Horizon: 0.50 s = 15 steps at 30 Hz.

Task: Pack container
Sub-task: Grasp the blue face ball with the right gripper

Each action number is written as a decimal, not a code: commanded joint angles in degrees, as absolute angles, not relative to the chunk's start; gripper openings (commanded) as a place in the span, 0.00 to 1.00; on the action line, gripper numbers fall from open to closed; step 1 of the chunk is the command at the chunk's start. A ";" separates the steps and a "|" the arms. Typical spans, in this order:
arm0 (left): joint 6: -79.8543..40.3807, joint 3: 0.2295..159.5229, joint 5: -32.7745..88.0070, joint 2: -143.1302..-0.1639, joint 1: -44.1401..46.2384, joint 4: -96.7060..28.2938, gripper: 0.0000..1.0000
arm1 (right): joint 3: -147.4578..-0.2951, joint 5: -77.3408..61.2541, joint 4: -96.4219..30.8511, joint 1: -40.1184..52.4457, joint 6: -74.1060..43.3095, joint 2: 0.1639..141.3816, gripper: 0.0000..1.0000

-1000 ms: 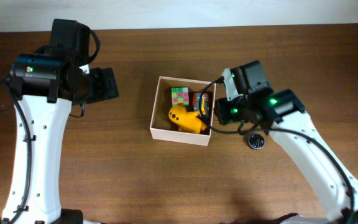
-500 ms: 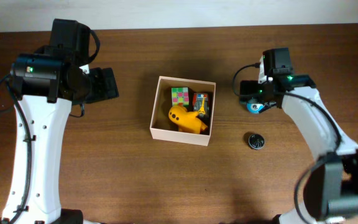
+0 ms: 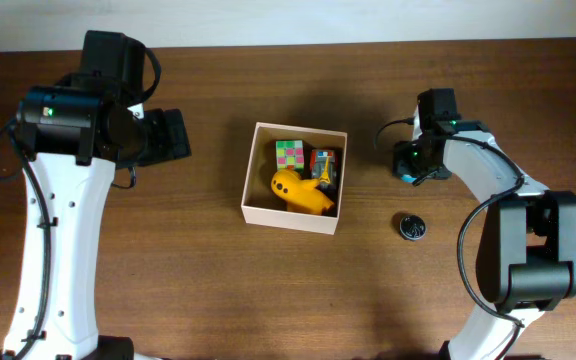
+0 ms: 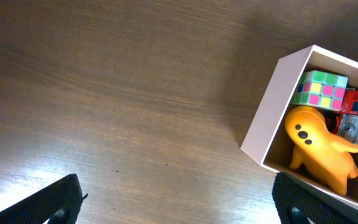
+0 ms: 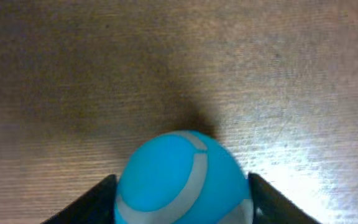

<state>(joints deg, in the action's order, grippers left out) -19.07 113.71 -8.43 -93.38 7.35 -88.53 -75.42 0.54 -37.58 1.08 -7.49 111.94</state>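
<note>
Swung away from the box (image 3: 293,178), the right pincer (image 5: 180,193) now straddles a blue ball (image 5: 179,168), grip unclear: seemingly the next toy to pack. The left pincer (image 4: 179,202) hangs released.

A dark brown wooden bench (image 3: 188,270) carries a small round black disc (image 3: 413,226), lying alone towards its right side. A blue ball (image 5: 182,177) with grey bands sits on the wood. A pink-and-green puzzle cube (image 3: 289,153), a black-dotted yellow toy (image 3: 301,192) and a red-and-blue toy (image 3: 324,165) crowd together, touching
</note>
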 commanded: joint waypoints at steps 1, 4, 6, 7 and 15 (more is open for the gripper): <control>-18.37 114.13 -9.04 -93.30 7.22 -88.58 0.99 | -76.09 0.43 -38.39 0.78 -7.97 111.66 0.48; -18.35 114.13 -9.04 -93.30 7.22 -88.60 0.99 | -76.16 0.43 -40.14 0.80 -7.97 109.32 0.40; -18.35 114.13 -9.04 -93.30 7.22 -88.58 0.99 | -76.75 0.08 -41.65 0.91 -7.97 107.13 0.38; -18.35 114.13 -9.04 -93.30 7.22 -88.58 0.99 | -77.25 -0.60 -42.65 1.13 -7.97 105.95 0.38; -18.37 114.13 -9.04 -93.30 7.22 -88.58 0.99 | -84.36 -7.66 -50.78 9.72 -11.57 92.16 0.33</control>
